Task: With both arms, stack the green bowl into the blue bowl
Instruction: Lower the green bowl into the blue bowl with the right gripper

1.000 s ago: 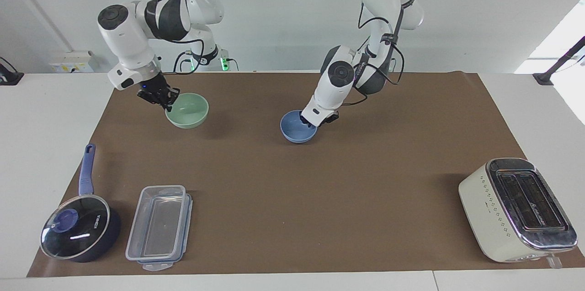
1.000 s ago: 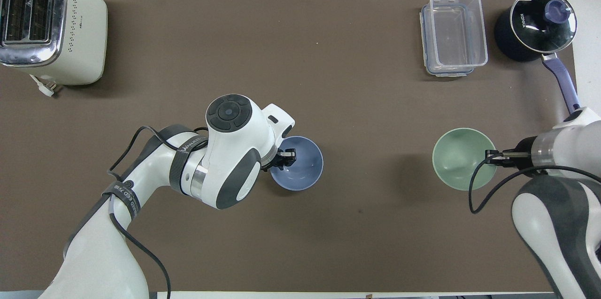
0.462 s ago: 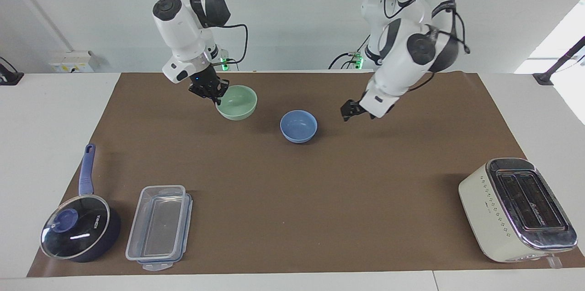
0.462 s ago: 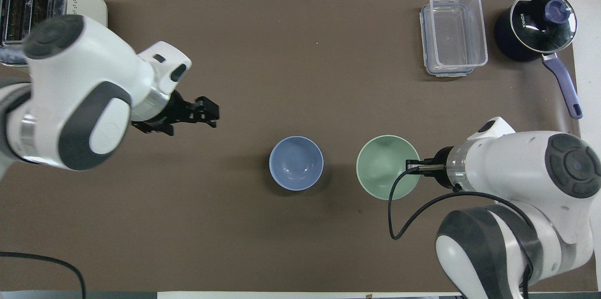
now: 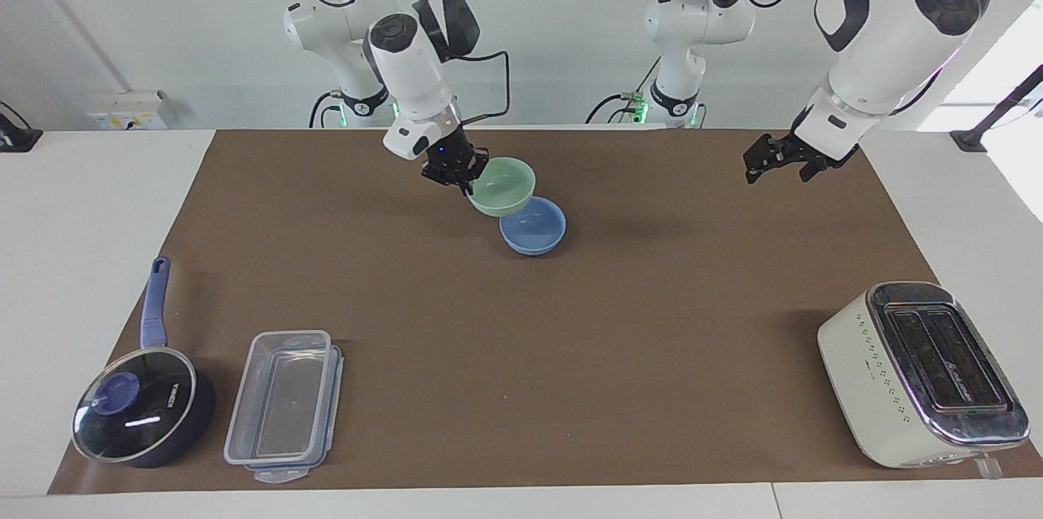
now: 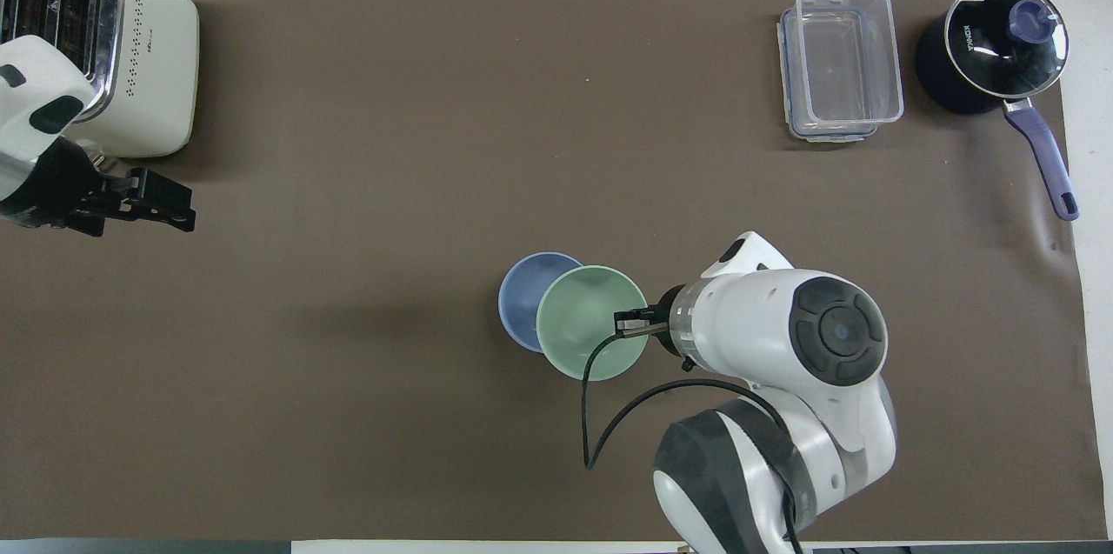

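Observation:
The green bowl (image 5: 505, 183) hangs in the air, gripped at its rim by my right gripper (image 5: 466, 178), which is shut on it. The bowl is tilted slightly and is over the edge of the blue bowl (image 5: 535, 227) toward the right arm's end. The blue bowl stands upright on the brown mat mid-table. In the overhead view the green bowl (image 6: 583, 323) covers part of the blue bowl (image 6: 520, 297), with the right gripper (image 6: 632, 325) at its rim. My left gripper (image 5: 764, 162) is open and empty, raised over the mat toward the left arm's end; it also shows in the overhead view (image 6: 169, 208).
A cream toaster (image 5: 921, 376) stands farthest from the robots at the left arm's end. A clear plastic container (image 5: 281, 405) and a dark blue saucepan with a glass lid (image 5: 138, 413) stand farthest from the robots at the right arm's end. The brown mat (image 5: 652, 340) covers the table.
The right gripper carried the green bowl toward the middle until it overlaps the blue bowl. The left gripper let go of the blue bowl and moved up and away toward its own end.

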